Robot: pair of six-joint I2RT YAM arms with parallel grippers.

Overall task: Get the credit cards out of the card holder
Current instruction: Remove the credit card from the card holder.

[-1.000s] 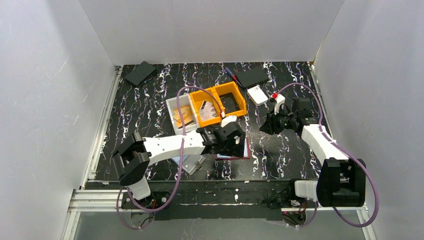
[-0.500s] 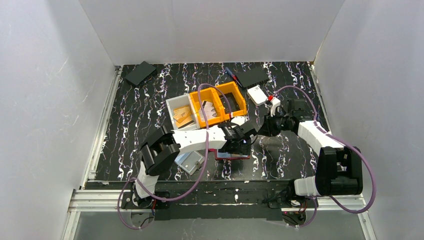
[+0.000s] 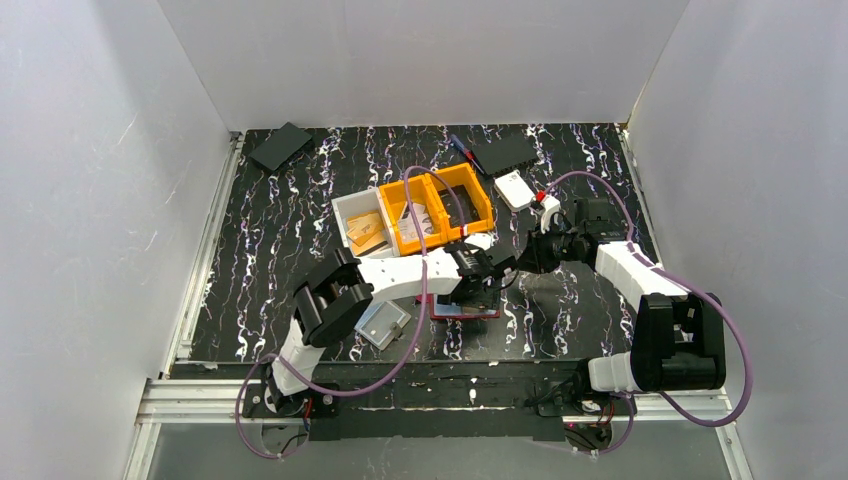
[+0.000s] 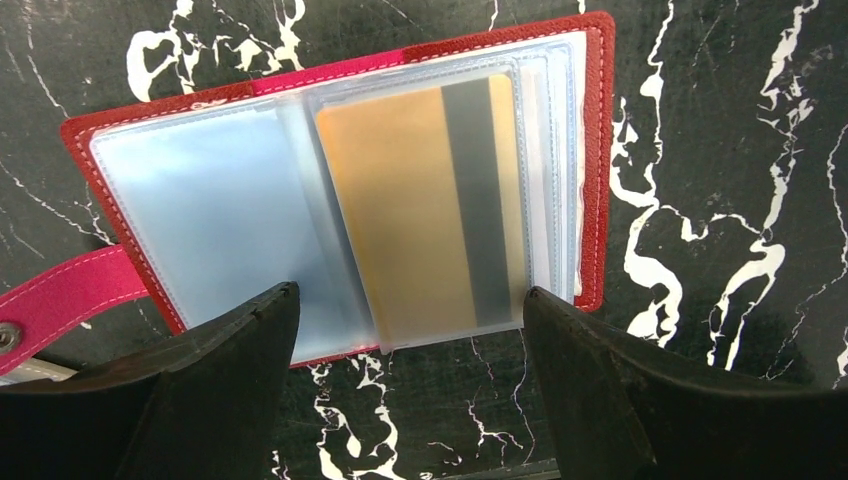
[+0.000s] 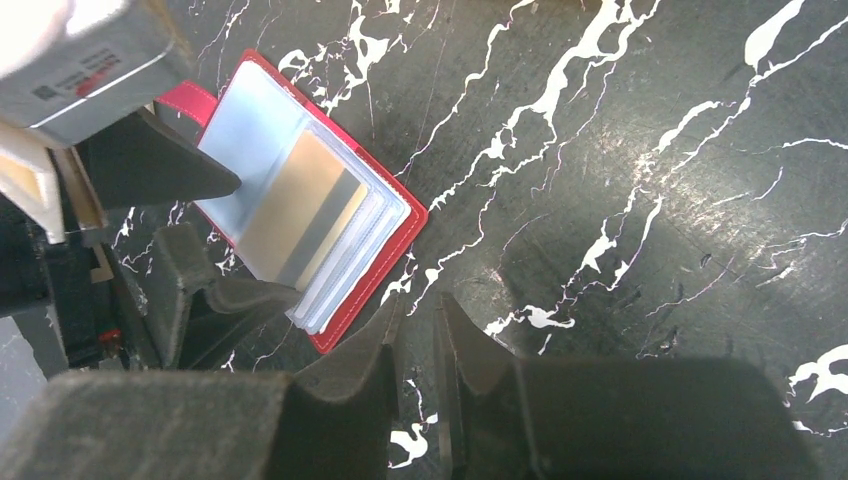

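Note:
The red card holder (image 4: 598, 150) lies open and flat on the black marbled table, its clear plastic sleeves showing. A tan-orange credit card (image 4: 410, 210) with a dark stripe sits inside the top sleeve. My left gripper (image 4: 410, 300) is open and empty, its fingers on either side of the holder's near edge, just above it. In the right wrist view the holder (image 5: 385, 255) and card (image 5: 290, 215) lie up and left of my right gripper (image 5: 420, 300), which is slightly open, empty and off the holder's right edge. From above, the holder (image 3: 465, 310) lies under the left gripper (image 3: 480, 285).
A pink strap (image 4: 60, 295) sticks out of the holder's left side. Two orange bins (image 3: 440, 205) and a white bin (image 3: 360, 225) holding cards stand behind. A grey flat item (image 3: 382, 322) lies left of the holder. A white box (image 3: 515, 188) and black pads (image 3: 503, 152) lie farther back.
My left arm has moved down, bringing its gripper close over the holder's near edge. My right gripper has barely moved. The holder has stayed put.

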